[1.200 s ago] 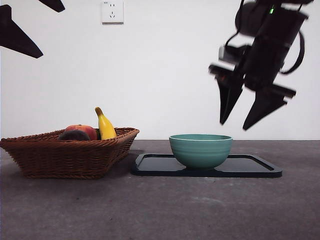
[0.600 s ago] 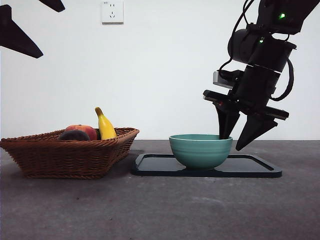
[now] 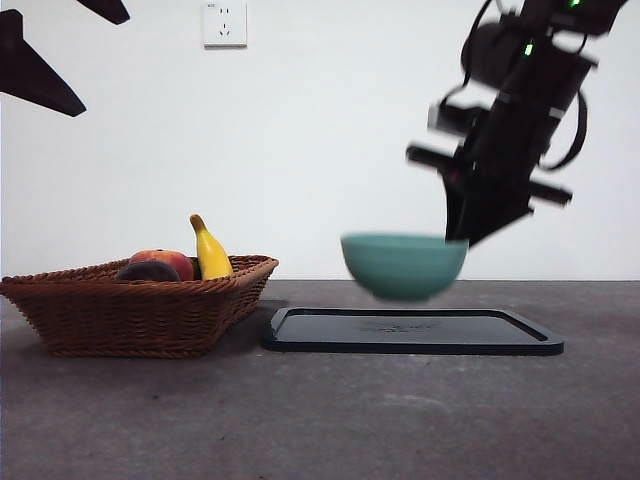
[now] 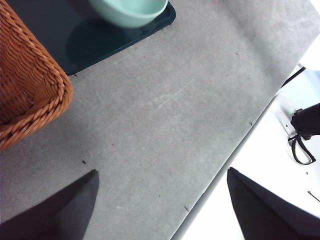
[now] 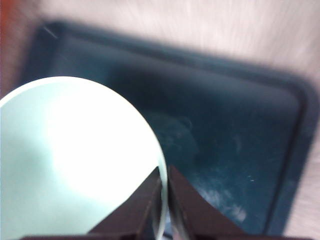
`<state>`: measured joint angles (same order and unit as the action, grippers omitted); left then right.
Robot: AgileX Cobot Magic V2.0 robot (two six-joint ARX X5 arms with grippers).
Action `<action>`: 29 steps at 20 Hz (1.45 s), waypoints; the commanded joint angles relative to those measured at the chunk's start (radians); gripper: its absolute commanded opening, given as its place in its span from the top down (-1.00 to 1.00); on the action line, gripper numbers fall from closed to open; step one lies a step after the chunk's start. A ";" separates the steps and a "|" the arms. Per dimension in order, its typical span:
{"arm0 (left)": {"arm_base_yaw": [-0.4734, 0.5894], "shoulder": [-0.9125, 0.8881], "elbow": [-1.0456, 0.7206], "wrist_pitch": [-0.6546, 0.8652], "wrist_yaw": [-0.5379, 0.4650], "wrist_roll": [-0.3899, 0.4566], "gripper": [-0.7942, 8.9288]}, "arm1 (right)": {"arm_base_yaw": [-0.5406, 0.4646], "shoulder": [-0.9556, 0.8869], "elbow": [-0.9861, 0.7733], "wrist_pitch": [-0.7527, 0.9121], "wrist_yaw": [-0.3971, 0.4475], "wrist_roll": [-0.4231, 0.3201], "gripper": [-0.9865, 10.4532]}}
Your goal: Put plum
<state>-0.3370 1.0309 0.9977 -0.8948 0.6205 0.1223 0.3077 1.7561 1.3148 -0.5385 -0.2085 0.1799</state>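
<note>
The plum [image 3: 148,270] lies dark and round in the wicker basket [image 3: 130,315], next to a red fruit [image 3: 168,260] and a banana [image 3: 209,252]. My right gripper [image 3: 462,238] is shut on the rim of a teal bowl [image 3: 403,265], which hangs a little above the black tray [image 3: 413,332]. In the right wrist view the jaws pinch the bowl's [image 5: 75,160] rim at the gripper [image 5: 165,172], with the tray [image 5: 230,130] below. My left gripper [image 4: 162,172] waits high at the left, open and holding nothing.
The basket's corner [image 4: 30,75], the bowl [image 4: 129,10] and the tray [image 4: 100,42] show in the left wrist view, with the table's edge [image 4: 235,150] beside them. A wall socket [image 3: 224,22] sits on the white back wall.
The right gripper came down, closed on the bowl's rim and has lifted the bowl off the tray. The left arm and the fruit have not moved.
</note>
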 commanded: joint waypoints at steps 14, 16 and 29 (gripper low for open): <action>-0.005 0.005 0.023 0.000 0.006 0.016 0.00 | 0.153 -0.453 -0.140 -0.225 -0.026 -0.064 0.81; -0.005 0.005 0.023 -0.001 0.006 0.016 0.00 | 0.189 -0.457 -0.205 -0.192 -0.024 -0.063 0.81; -0.005 0.005 0.023 0.000 0.006 0.016 0.00 | 0.261 -0.402 -0.508 0.076 -0.022 -0.023 0.81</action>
<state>-0.3370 1.0309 0.9977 -0.8974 0.6205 0.1223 0.5610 1.3434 0.8024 -0.4717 -0.2314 0.1471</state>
